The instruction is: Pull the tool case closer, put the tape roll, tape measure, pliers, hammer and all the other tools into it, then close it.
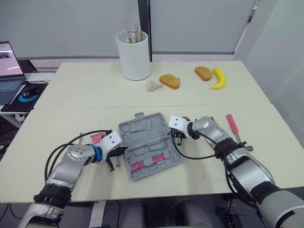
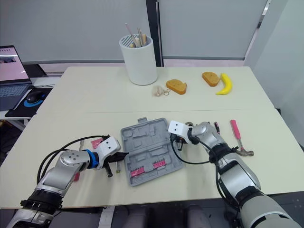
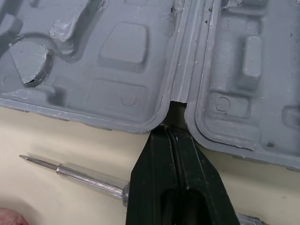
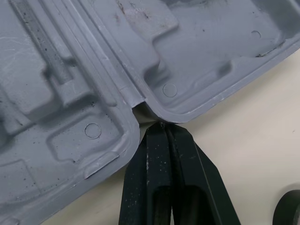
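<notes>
The grey tool case (image 1: 147, 142) lies open and flat in the middle of the near table, with pink pieces (image 1: 153, 160) in its front half. My left gripper (image 1: 123, 152) is shut, its tips at the hinge notch on the case's left edge (image 3: 176, 93). My right gripper (image 1: 174, 135) is shut too, tips at the hinge notch on the right edge (image 4: 140, 105). A thin screwdriver (image 3: 70, 172) lies on the table just under the left fingers. A pink-handled hammer (image 1: 232, 127) rests to the right of the right arm. Part of a black tape roll (image 4: 289, 210) shows by the right gripper.
At the back stand a white bucket of sticks (image 1: 133, 56), two bread slices (image 1: 169, 81) (image 1: 203, 72) and a banana (image 1: 218, 78). A laptop (image 1: 9, 71) and mouse (image 1: 29, 92) sit on a side desk at far left. A pink item (image 1: 97, 137) lies behind the left wrist.
</notes>
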Controlling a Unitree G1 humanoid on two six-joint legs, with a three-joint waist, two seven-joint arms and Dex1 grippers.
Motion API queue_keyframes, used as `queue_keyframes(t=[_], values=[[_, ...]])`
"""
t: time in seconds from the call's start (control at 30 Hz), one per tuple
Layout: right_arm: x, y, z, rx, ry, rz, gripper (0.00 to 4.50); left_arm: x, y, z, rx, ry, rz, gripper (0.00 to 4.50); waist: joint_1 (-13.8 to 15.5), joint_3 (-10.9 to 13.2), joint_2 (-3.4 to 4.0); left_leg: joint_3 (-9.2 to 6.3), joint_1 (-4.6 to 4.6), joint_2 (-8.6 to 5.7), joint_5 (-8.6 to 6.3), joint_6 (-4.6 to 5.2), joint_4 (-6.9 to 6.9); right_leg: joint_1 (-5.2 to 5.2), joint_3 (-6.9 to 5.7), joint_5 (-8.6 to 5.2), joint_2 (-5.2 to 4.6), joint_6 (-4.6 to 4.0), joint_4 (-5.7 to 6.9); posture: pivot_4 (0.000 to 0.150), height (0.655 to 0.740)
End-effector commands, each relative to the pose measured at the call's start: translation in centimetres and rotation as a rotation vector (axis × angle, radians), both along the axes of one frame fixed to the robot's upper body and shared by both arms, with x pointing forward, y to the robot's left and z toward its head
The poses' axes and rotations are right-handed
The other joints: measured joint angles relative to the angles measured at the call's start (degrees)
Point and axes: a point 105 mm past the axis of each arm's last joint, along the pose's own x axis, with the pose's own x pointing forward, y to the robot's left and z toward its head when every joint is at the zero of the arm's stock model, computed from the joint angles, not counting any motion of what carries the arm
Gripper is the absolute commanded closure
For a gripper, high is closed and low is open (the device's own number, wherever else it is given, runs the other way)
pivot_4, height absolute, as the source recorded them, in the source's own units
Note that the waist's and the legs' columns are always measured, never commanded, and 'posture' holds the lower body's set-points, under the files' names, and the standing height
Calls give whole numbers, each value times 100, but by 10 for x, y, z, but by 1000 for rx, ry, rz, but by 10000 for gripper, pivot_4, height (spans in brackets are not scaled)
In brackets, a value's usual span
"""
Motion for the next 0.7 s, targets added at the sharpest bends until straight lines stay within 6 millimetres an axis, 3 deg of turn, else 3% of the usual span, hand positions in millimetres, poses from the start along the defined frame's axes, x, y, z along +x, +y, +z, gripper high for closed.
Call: queue_keyframes(t=[0.03,0.53,0.7], values=[[-8,8,9,34,13,66,44753,5,-20,8,-18,-23,-73,45000,12,0,0,-1,-1,0,0,0,0,0,-1,0,0,0,0,1500,7303],[-63,-51,6,86,100,-120,44753,-1,-60,11,-23,11,-255,45000,23,0,0,-4,-5,-2,0,0,-1,2,-2,-1,-1,0,-4,1500,7303],[-81,-57,4,108,115,-191,44753,-8,-67,6,-24,47,-292,45000,15,1,-1,-3,-4,-2,0,0,1,3,0,-1,-1,1,-4,1500,7303]])
